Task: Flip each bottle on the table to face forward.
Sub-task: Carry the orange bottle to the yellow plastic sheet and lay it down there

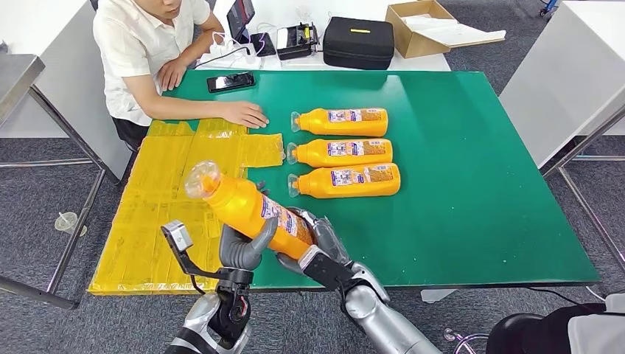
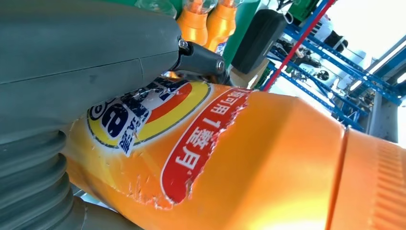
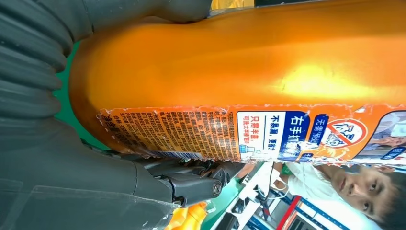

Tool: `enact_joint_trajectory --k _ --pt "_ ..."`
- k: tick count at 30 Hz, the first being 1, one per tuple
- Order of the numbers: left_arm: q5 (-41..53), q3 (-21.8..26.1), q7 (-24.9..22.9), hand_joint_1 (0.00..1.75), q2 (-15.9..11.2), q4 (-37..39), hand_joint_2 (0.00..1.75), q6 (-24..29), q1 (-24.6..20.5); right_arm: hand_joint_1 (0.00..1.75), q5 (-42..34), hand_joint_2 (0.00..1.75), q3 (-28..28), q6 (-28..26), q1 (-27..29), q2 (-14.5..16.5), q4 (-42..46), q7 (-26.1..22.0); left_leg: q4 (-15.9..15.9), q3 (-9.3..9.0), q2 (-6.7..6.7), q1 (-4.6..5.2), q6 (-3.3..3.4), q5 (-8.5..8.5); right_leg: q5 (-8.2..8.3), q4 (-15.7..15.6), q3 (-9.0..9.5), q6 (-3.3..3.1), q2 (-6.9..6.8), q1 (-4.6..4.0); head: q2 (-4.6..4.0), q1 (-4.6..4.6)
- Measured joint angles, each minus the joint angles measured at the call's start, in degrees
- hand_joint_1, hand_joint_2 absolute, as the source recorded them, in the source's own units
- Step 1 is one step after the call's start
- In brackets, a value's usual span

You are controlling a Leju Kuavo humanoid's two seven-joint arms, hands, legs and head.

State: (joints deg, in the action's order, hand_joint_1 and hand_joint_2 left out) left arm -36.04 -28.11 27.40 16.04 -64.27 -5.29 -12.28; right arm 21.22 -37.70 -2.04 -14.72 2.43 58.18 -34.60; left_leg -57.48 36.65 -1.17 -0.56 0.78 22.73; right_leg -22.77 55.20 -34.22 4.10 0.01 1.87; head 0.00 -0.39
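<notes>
Both hands, left hand (image 1: 247, 247) and right hand (image 1: 318, 247), hold one orange bottle (image 1: 247, 206) above the counter's (image 1: 472, 221) near edge, cap toward ten o'clock. It looks full, hence heavy, stiff and glossy-slick, so gripping mid-body over the torn label seems safest; three more bottles (image 1: 345, 152) lie at twelve o'clock.

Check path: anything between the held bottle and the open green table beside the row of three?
Nothing visible blocks it. The held bottle is gripped by the left hand and right hand above the table's near edge; the three lying bottles sit farther back, the person's hand to their left.
</notes>
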Motion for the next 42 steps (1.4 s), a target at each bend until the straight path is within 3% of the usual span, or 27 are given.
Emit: enact_joint_trajectory --k 2,4,19,23,27,31,33,35,38,42 --pt "0.2 0.0 0.3 1.75 0.0 -0.1 1.75 0.0 0.0 0.24 0.0 1.75 -0.1 0.0 -0.1 0.1 -0.2 -0.1 0.0 0.0 0.0 0.0 0.0 0.0 0.0 0.0 0.0 0.0 0.0 0.0 0.0 0.0" --pt "0.3 0.0 0.4 1.75 0.0 -0.3 1.75 0.0 0.0 0.02 0.1 1.75 -0.2 -0.3 -0.1 0.3 -0.4 -0.1 0.0 0.0 0.0 0.0 0.0 0.0 0.0 0.0 0.0 0.0 0.0 0.0 0.0 0.0" --pt "0.1 -0.7 0.5 1.75 0.0 -1.5 1.75 0.3 -0.1 0.0 0.2 1.75 -0.8 -2.8 -0.1 0.4 -2.8 -0.1 0.0 0.0 0.0 0.0 0.0 0.0 0.0 0.0 0.0 0.0 0.0 0.0 0.0 0.0" --pt "5.8 -1.2 2.0 1.75 -0.2 -2.8 1.75 6.5 -0.1 0.0 1.0 1.75 -0.6 -6.8 0.3 0.8 -4.1 0.3 0.0 0.0 0.0 0.0 0.0 0.0 0.0 0.0 0.0 0.0 0.0 0.0 0.0 0.01" --pt "16.9 -1.5 4.7 1.75 -0.9 -4.5 1.75 17.9 -0.1 0.0 3.2 0.0 0.5 -14.1 2.3 0.5 -5.4 0.4 0.0 0.02 -0.02 0.0 0.0 0.0 -0.01 0.0 0.0 0.0 -0.02 0.0 0.0 0.01" --pt "28.0 -1.5 6.2 1.75 -1.9 -4.9 1.75 28.9 -0.1 0.0 5.3 0.0 3.0 -22.2 4.2 0.0 -5.9 0.6 0.0 0.03 -0.01 0.0 0.0 0.01 -0.01 0.0 -0.01 0.0 -0.01 0.0 0.0 0.01" --pt "35.4 -1.3 6.6 1.75 -2.8 -5.0 1.75 35.8 0.0 0.0 6.4 0.0 5.6 -28.8 5.4 -0.1 -5.8 0.6 0.0 0.03 -0.03 0.0 0.0 0.01 -0.01 0.0 0.01 0.0 -0.02 0.0 0.0 0.01" --pt "40.9 -0.6 6.8 1.75 -3.7 -5.3 1.75 39.3 0.5 0.0 7.2 0.0 9.4 -32.3 6.8 -0.4 -4.8 -0.4 0.0 0.03 -0.02 0.0 0.0 0.01 0.0 0.0 0.01 0.0 -0.02 0.0 0.0 0.01" --pt "53.3 1.7 6.7 1.68 -4.6 -6.6 1.75 43.1 1.6 0.0 9.1 0.0 17.4 -33.1 9.8 0.0 0.2 -3.8 0.0 0.04 -0.02 0.0 0.0 0.01 0.0 0.0 0.01 0.0 -0.01 0.0 0.0 0.0" --pt "82.5 9.2 4.6 1.64 -3.9 -7.5 1.75 45.1 2.2 0.0 8.7 0.0 25.0 -33.2 12.6 1.2 9.1 -5.2 0.0 0.02 0.02 0.0 0.0 0.01 0.0 0.0 -0.01 -0.01 0.0 0.0 0.0 0.02"
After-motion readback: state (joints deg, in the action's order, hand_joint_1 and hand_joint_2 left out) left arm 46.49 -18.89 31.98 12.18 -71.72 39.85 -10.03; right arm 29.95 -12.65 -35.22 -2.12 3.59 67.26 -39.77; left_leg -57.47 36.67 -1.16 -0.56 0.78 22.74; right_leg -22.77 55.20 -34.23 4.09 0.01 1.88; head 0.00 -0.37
